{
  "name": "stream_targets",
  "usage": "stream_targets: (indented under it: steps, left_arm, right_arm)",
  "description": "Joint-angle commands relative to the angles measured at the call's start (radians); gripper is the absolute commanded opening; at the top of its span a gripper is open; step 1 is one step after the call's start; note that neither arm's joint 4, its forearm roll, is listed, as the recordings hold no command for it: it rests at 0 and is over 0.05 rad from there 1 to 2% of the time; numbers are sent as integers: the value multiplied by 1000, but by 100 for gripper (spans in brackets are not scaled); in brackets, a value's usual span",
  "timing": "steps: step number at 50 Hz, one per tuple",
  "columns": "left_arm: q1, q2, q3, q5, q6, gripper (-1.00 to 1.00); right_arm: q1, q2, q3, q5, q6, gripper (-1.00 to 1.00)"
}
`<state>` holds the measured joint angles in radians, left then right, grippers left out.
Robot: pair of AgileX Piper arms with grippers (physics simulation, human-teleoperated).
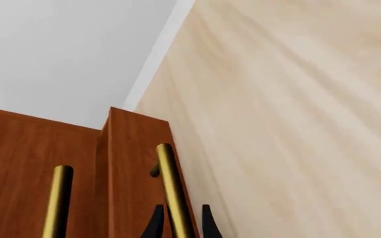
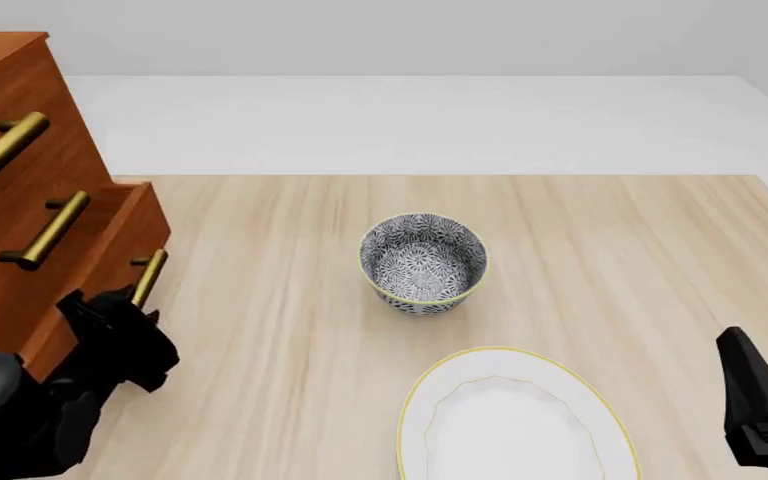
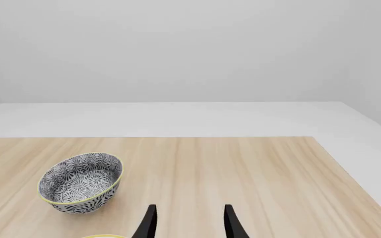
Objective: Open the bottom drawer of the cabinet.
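Left gripper (image 1: 179, 224) fingers clamped the bottom drawer (image 2: 115, 262) brass handle (image 1: 173, 191) (rigid, slick; drawer looked heavy-ish, should slide straight). Right gripper (image 3: 187, 222) fingers spread, idle.

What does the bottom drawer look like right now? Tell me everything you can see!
The bottom drawer is a reddish-brown wooden box, the lowest of three in the cabinet. It is pulled partway out, so its front stands forward of the two drawers above. Its front carries one brass bar handle. The left gripper has a black finger on each side of that bar, as the left wrist view shows. The drawer sits just above the pale wooden table. Its inside is hidden.
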<state>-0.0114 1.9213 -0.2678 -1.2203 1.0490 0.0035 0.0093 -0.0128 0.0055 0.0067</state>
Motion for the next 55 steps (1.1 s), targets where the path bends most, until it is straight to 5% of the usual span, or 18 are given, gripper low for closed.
stream_targets:
  steps: [1,55]
  left_arm:
    - [-152,124,-75,0,-31,-100]
    - [-258,126,-85,0,-74,-100]
  right_arm:
    - [0,0,0,0,0,100]
    - [0,0,0,0,0,100]
